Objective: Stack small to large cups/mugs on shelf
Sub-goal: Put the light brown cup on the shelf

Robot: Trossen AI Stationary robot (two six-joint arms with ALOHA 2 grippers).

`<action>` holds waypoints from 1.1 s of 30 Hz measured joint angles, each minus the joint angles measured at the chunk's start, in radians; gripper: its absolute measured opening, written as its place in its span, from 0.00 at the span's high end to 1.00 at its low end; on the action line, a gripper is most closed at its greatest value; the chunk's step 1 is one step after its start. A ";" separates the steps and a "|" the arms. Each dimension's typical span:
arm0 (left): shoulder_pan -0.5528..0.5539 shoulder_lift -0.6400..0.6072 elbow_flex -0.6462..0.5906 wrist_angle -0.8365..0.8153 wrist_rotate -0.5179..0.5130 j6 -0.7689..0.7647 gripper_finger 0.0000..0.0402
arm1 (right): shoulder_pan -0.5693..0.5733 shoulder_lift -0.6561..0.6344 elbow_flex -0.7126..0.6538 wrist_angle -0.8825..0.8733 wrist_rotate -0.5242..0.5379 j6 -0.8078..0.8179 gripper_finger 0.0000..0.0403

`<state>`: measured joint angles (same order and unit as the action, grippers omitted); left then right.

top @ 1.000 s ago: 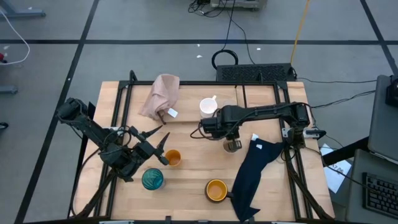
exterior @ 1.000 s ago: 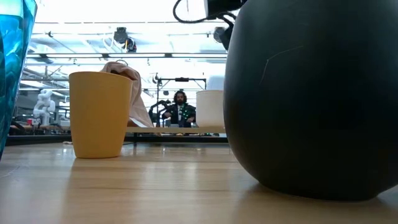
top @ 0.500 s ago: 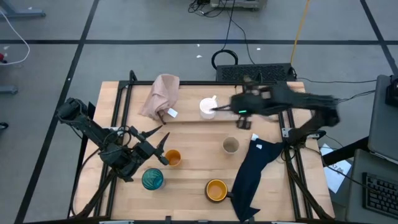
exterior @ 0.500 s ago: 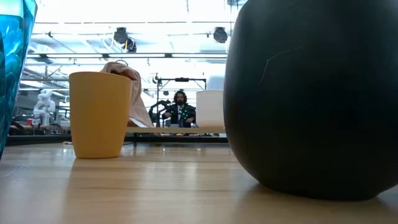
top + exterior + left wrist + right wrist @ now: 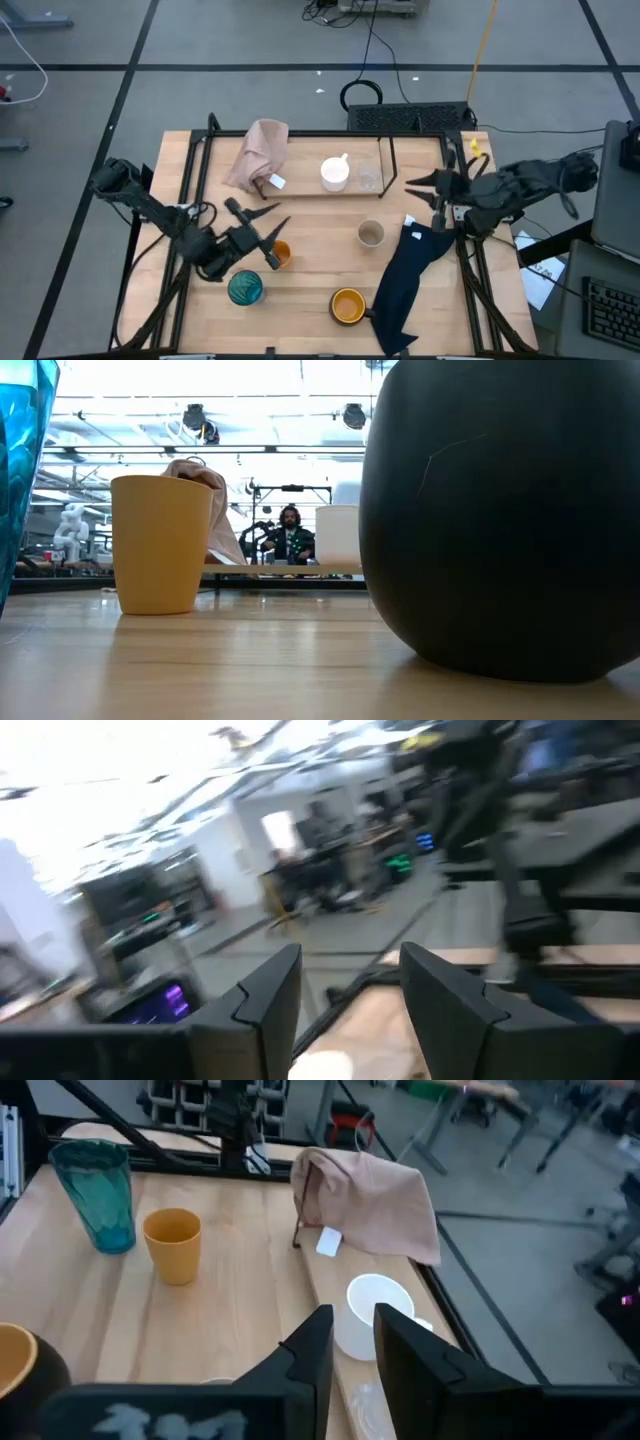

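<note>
The table is pale, matt wood with visible grain. On it, the shelf is a pale wooden board on thin black metal rod, the white mug on the shelf looks smooth and glossy, and the teal glass beside the matt small orange cup is translucent and shiny. The pink cloth draped over the shelf's end and the navy cloth near the table's edge are soft, creased fabric.

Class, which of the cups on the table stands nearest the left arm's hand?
The small orange cup: it stands right beside the left hand, while the teal glass sits just farther off.
</note>
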<state>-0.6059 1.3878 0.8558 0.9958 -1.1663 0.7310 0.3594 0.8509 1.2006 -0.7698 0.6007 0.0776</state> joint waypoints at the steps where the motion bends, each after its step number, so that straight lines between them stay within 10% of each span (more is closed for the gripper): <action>1: 0.013 -0.006 0.015 -0.081 0.063 -0.052 0.57 | 0.002 -0.017 -0.039 0.036 0.001 -0.018 0.83; 8: 0.225 -0.021 0.283 -0.807 0.595 -0.511 0.57 | 0.003 -0.074 -0.188 0.152 0.001 -0.101 0.83; 17: 0.548 0.053 0.380 -0.865 1.165 -0.713 0.57 | 0.003 -0.148 -0.226 0.152 0.001 -0.150 0.83; 27: 0.666 0.255 0.419 -0.783 1.402 -0.858 0.57 | 0.003 -0.221 -0.227 0.114 0.001 -0.172 0.83; 33: 0.669 0.418 0.645 -1.063 1.410 -0.811 0.57 | 0.003 -0.224 -0.227 0.084 0.001 -0.170 0.83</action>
<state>0.0628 1.8058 1.5006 -0.0673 0.2436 -0.0803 0.3622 0.6270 0.9737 -0.6859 0.6018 -0.0921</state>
